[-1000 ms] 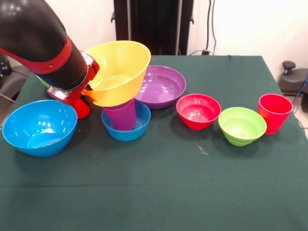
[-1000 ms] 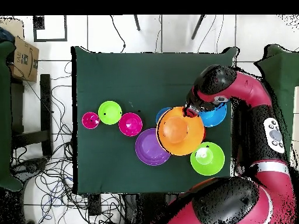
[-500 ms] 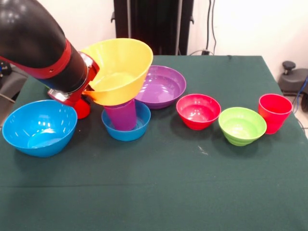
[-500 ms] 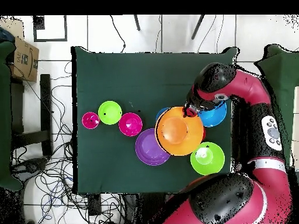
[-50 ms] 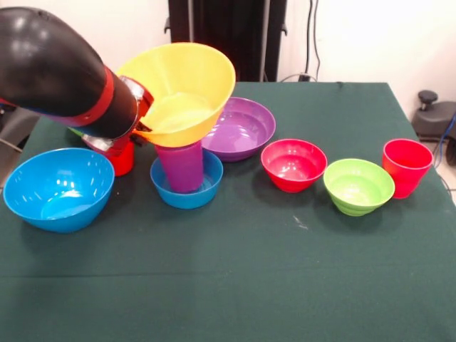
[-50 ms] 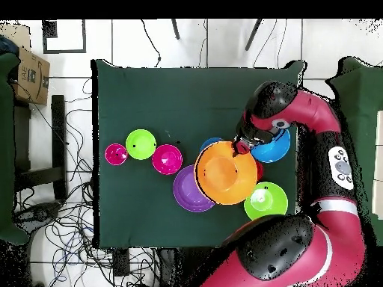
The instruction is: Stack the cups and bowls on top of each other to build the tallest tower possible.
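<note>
Nearest the camera in the front view: large blue bowl (image 5: 58,187) at the left, on the green tablecloth (image 5: 249,278). Next row back, left to right: small blue bowl (image 5: 187,184) with the purple cup (image 5: 179,165) standing upright inside it; red-pink bowl (image 5: 293,164); small lime green bowl (image 5: 358,186); red cup (image 5: 406,167) just beside that bowl at the right end.

Large yellow bowl (image 5: 182,92) sits tilted over the purple cup, its base at the cup's mouth, opening turned toward the camera. Gripper (image 5: 137,122) is at the yellow bowl's left rim; jaws hidden by the arm (image 5: 57,68) and bowl, but clenched on the rim.

A second red cup (image 5: 121,158) shows partly under the arm. Farther back: large purple bowl (image 5: 241,129), partly behind the yellow bowl. Overhead: a large lime green bowl (image 6: 267,202) lies beside the yellow one
</note>
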Available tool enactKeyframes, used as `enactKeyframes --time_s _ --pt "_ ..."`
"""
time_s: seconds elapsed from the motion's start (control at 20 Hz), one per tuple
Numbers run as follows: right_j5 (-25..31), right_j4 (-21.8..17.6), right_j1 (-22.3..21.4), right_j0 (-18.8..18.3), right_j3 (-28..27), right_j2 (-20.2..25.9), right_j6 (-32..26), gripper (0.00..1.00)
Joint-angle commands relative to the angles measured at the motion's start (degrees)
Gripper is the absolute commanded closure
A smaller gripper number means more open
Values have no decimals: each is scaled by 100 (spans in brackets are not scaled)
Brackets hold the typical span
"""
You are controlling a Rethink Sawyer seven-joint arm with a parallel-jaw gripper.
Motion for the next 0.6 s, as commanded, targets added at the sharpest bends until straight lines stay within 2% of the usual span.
enactKeyframes --time_s 0.05,0.25,0.6 --pt "-105 -427 239 335 341 -78 65 100" --pt "-641 -410 197 271 567 -89 133 100" --pt "-917 -497 80 197 621 -118 89 100"
